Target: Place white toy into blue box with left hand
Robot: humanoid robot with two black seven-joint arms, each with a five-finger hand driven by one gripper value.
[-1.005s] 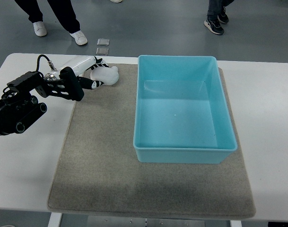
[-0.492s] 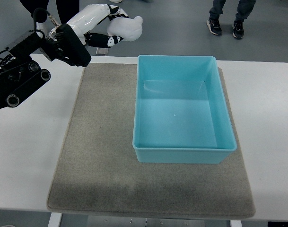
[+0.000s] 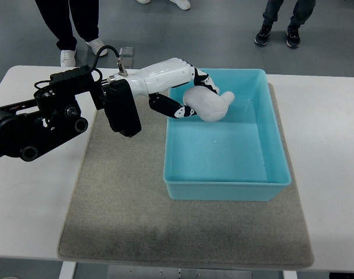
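My left hand [image 3: 191,96] reaches in from the left on a black and white arm and is shut on the white toy [image 3: 208,104], a soft rounded lump. Hand and toy hang over the far left part of the blue box [image 3: 281,174], above its floor. The box is a light blue rectangular tub standing on a grey mat [image 3: 118,203]. Nothing else shows inside it. My right arm is out of the picture.
The grey mat lies on a white table [image 3: 31,209]. Beyond the far table edge, people's legs and shoes [image 3: 66,57] stand on the grey floor, and two small clear squares [image 3: 126,52] lie there.
My left hand has carried the white toy from the mat's far left corner, up past the far table edge, then right and down over the blue box.
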